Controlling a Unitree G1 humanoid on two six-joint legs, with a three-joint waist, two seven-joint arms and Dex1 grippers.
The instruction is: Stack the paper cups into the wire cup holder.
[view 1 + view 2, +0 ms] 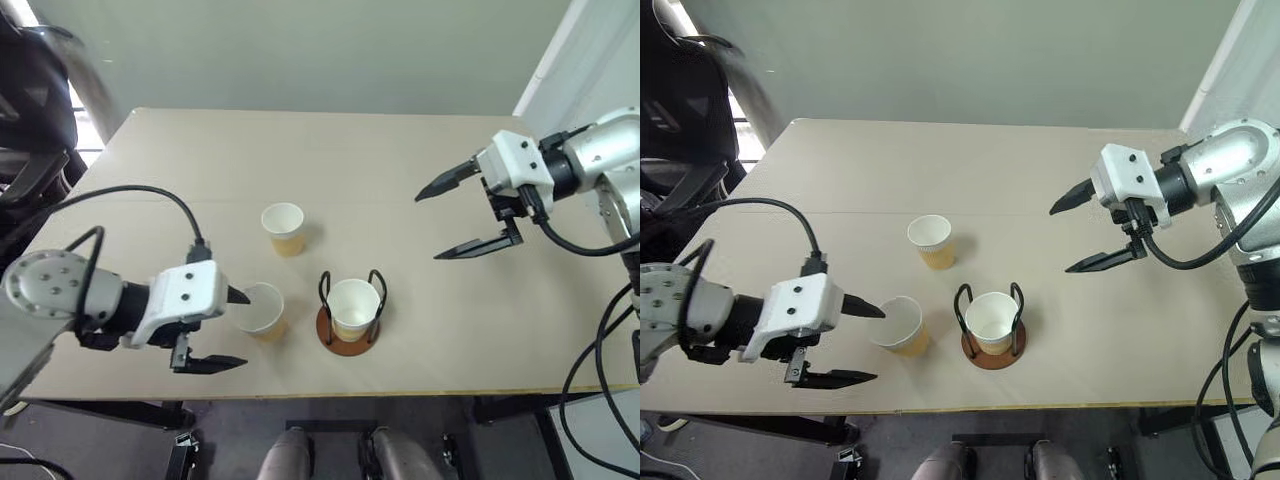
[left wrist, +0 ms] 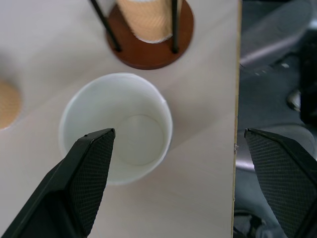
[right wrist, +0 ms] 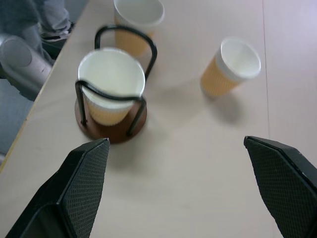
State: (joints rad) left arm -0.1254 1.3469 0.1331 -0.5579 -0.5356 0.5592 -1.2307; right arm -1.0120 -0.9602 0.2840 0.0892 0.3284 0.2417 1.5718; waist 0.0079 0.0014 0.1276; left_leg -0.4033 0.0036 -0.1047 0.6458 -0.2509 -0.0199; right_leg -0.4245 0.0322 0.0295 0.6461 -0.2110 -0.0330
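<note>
Three paper cups stand upright on the pale table (image 1: 420,130). One paper cup (image 1: 354,306) sits inside the wire cup holder (image 1: 347,341), a black wire frame on a reddish-brown disc. A second cup (image 1: 260,310) stands just left of the holder, and a third (image 1: 283,228) stands further back. My left gripper (image 1: 243,330) is open at the second cup (image 2: 116,126): one finger (image 2: 91,168) hangs over its mouth, the other is just short of the table's front edge. My right gripper (image 1: 430,227) is open and empty in the air, right of the holder (image 3: 111,126).
The table's front edge (image 1: 420,392) runs close to the holder and the near cup. A dark chair (image 1: 35,110) stands off the table's far left corner. Black cables (image 1: 150,192) loop over my left arm and hang beside my right arm.
</note>
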